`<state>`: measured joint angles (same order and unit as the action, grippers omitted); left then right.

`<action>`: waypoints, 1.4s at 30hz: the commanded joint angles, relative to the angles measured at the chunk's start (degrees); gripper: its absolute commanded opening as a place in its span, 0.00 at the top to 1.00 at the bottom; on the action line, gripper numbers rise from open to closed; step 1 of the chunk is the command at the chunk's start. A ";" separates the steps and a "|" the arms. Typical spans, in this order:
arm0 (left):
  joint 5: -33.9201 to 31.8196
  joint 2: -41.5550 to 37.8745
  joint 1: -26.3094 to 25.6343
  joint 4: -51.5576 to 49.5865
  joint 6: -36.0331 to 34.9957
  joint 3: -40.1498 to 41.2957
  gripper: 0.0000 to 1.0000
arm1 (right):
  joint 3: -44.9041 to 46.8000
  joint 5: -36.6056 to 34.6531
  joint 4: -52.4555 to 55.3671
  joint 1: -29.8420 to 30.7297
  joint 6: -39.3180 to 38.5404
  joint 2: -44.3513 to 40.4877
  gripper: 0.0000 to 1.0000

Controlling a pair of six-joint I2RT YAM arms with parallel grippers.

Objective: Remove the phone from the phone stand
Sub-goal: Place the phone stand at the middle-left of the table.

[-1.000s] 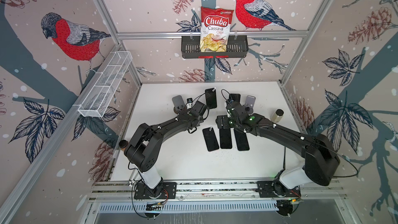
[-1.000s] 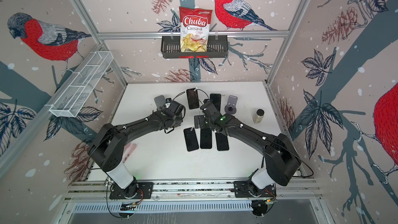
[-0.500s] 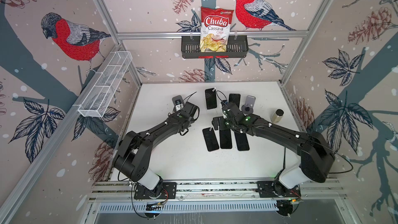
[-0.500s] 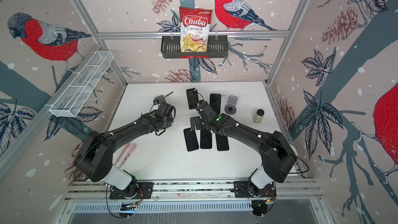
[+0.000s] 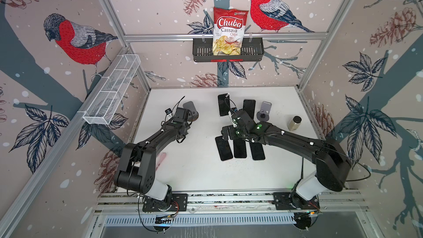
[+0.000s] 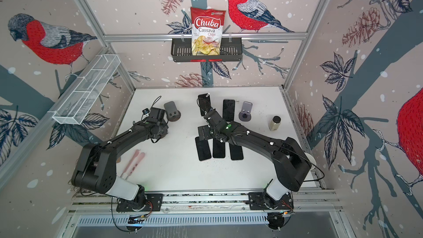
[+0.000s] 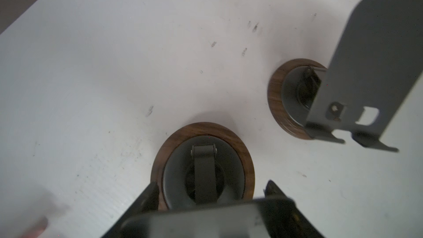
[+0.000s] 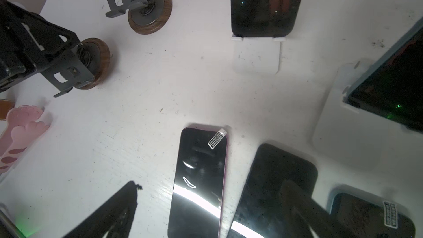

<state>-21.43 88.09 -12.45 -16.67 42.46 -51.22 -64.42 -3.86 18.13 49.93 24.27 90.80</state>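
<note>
Two dark phones lean on white phone stands at the back middle: one phone (image 5: 223, 105) (image 8: 265, 3) on a white phone stand (image 8: 256, 53), and a teal-cased phone (image 5: 249, 108) (image 8: 389, 88) on its own white stand (image 8: 338, 133). My right gripper (image 5: 225, 131) (image 8: 208, 207) hangs open just in front of them, over three phones lying flat, the pink-edged phone (image 8: 199, 179) under its jaws. My left gripper (image 5: 183, 116) (image 7: 210, 193) is at the back left, shut on the grey plate of an empty wooden-based stand (image 7: 202, 165) (image 8: 96, 62).
A second empty wooden-based stand (image 5: 190, 111) (image 7: 295, 98) stands beside the held one. A purple-grey stand (image 5: 264, 111) and a small jar (image 5: 294, 123) are at the back right. A pink paw-shaped tool (image 6: 134, 161) lies front left. A wire basket (image 5: 112, 90) and a chip-bag shelf (image 5: 229, 49) hang on the walls.
My left arm has swung left, away from the phones in the middle, to beside the wooden-based stand. The right gripper has drifted slightly left over the flat phones.
</note>
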 commanded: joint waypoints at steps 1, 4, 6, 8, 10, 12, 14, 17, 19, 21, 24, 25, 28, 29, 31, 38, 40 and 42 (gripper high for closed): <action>1.10 1.88 2.16 3.94 -1.21 -1.51 0.46 | -0.44 -0.17 -0.46 0.25 -0.28 0.26 0.01; 1.52 3.88 3.59 5.01 -1.96 -3.14 0.46 | -0.52 -0.10 -0.65 0.47 -0.10 0.51 0.01; 1.56 5.07 3.95 5.66 -2.29 -4.46 0.46 | -0.58 -0.10 -0.73 0.60 -0.01 0.60 0.01; 1.49 6.52 4.42 5.71 -2.73 -5.63 0.46 | -0.78 -0.20 -0.64 0.55 -0.10 0.69 0.01; 1.68 8.59 4.79 5.27 -3.11 -8.07 0.46 | -0.96 -0.45 -0.55 0.60 -0.18 0.69 0.01; 1.85 10.52 4.98 4.89 -3.17 -9.38 0.46 | -1.03 -0.49 -0.55 0.60 -0.17 0.69 0.01; 1.96 12.03 5.00 5.08 -3.18 -10.02 0.46 | -1.01 -0.46 -0.64 0.56 -0.10 0.60 0.01; 1.70 13.59 5.06 5.02 -2.56 -10.13 0.45 | -0.96 -0.45 -0.82 0.64 0.07 0.51 0.01; 1.66 14.24 5.06 4.98 -2.04 -10.02 0.45 | -0.88 -0.46 -0.91 0.58 0.16 0.51 0.01; 1.84 14.65 5.06 4.83 -1.75 -9.73 0.44 | -1.01 -0.51 -0.83 0.62 0.12 0.64 0.01; 1.96 15.04 5.05 4.30 -1.06 -9.47 0.41 | -1.38 -0.44 -0.90 0.63 -0.01 1.11 0.01; 1.99 15.09 5.06 4.04 -0.85 -9.51 0.39 | -1.54 -0.45 -0.90 0.61 -0.08 1.21 0.01; 1.79 15.05 5.06 3.68 -0.86 -9.39 0.33 | -1.99 -0.40 -0.92 0.75 -0.18 1.61 0.01; 1.57 14.92 5.06 3.64 -1.06 -9.28 0.31 | -2.02 -0.53 -0.91 0.84 -0.17 1.66 0.01; 1.02 14.59 5.05 3.23 -1.31 -9.34 0.29 | -1.89 -0.79 -0.93 0.89 -0.23 1.65 0.01; 0.01 13.35 5.04 1.33 -1.91 -9.99 0.15 | -1.59 -1.04 -1.23 0.96 -0.36 1.83 0.01; -0.17 13.06 5.05 1.19 -1.91 -9.90 0.12 | -1.49 -1.02 -1.51 0.98 -0.28 1.83 0.01; -0.41 12.66 5.06 0.91 -1.92 -9.91 0.10 | -1.34 -0.96 -1.77 1.01 -0.21 1.83 0.01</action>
<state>-20.21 101.45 -7.51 -14.39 40.49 -60.90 -65.89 -4.10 18.04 50.83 24.16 92.53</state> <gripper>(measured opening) 0.895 0.993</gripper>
